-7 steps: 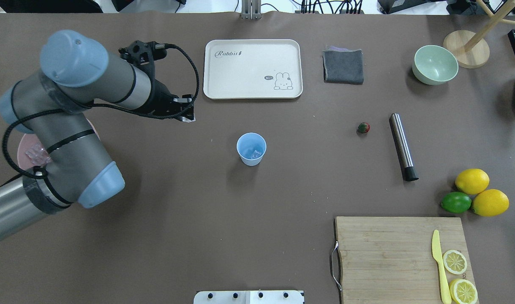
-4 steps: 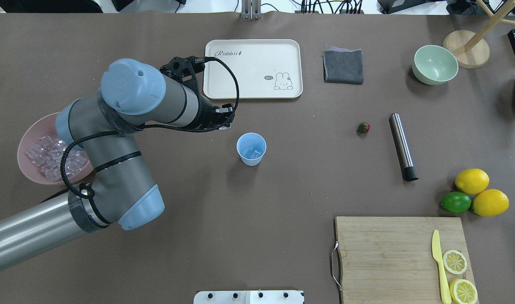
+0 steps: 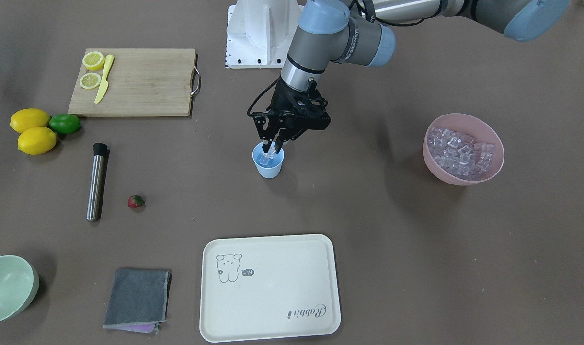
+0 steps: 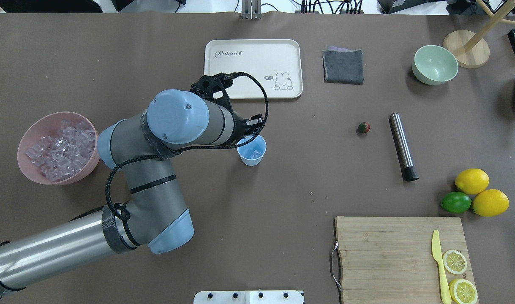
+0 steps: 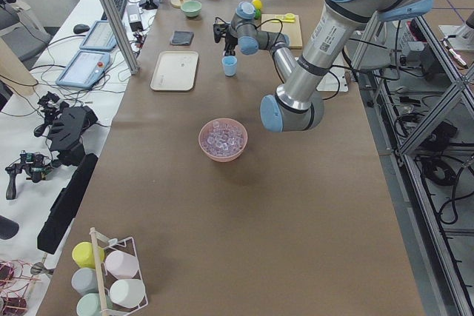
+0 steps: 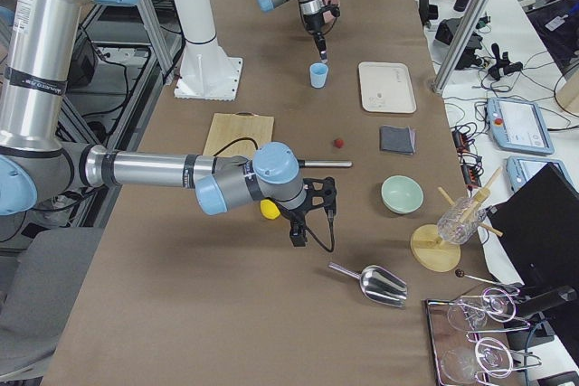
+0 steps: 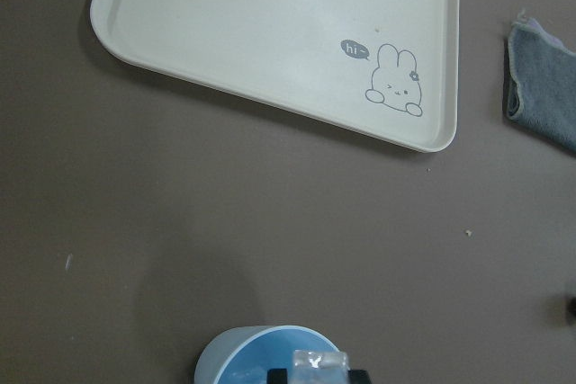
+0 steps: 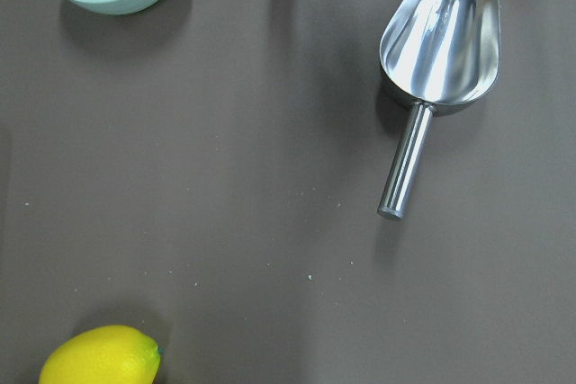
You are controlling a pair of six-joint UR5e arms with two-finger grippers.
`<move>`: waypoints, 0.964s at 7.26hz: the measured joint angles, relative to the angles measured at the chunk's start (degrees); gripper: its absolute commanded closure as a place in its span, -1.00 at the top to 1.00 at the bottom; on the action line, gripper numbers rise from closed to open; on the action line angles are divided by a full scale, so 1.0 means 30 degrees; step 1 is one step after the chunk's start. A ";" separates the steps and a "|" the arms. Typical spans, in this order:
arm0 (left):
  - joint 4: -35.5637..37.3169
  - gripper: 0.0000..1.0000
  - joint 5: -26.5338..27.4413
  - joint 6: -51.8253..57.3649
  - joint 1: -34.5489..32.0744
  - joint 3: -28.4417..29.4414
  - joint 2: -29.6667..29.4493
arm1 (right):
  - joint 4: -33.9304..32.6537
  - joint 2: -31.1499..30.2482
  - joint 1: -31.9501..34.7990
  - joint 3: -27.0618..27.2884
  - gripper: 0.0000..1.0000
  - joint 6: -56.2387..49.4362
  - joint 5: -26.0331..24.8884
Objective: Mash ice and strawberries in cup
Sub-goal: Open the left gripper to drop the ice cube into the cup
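One ice cube is pinched between the narrow-set jaws of the left gripper, which hangs fingers-down just over the mouth of the cup. The cup stands upright near the table's middle, mouth up and axis vertical. From overhead I make out a second cube lying in its bottom. In that view the left arm's wrist covers the cup's far-left rim.

The strawberry lies on its side well apart from the cup, toward the robot's right. Its long axis runs roughly across the table, green cap toward the cup and red tip toward the steel rod near it. The rod lies flat, running nearly front to back, black end toward the robot.

On the robot's left, a pink bowl holds a heap of ice. Beyond the cup is a cream tray, then a grey cloth and a pale green bowl. Nearer the robot's right sit two lemons and a lime. Beside them is a wooden board carrying a yellow knife and lemon slices.

I see the right gripper only from the table's end, pointing down near the lemons, and its jaws are wide open. Its wrist camera shows a metal scoop lying flat on the table.
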 measured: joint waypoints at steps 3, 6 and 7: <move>-0.0274 0.96 0.0097 0.0582 0.0239 -0.0125 0.0432 | 0.0000 0.0025 0.0000 0.0008 1.00 0.0003 0.0022; 0.2547 0.97 -0.0698 0.2789 -0.0303 -0.1609 0.1065 | -0.0019 0.0101 0.0000 0.0024 1.00 0.0058 -0.0003; 0.5601 0.97 -0.2090 0.5187 -0.1434 -0.2915 0.1354 | -0.0026 0.0097 -0.0001 0.0015 1.00 0.0073 -0.0006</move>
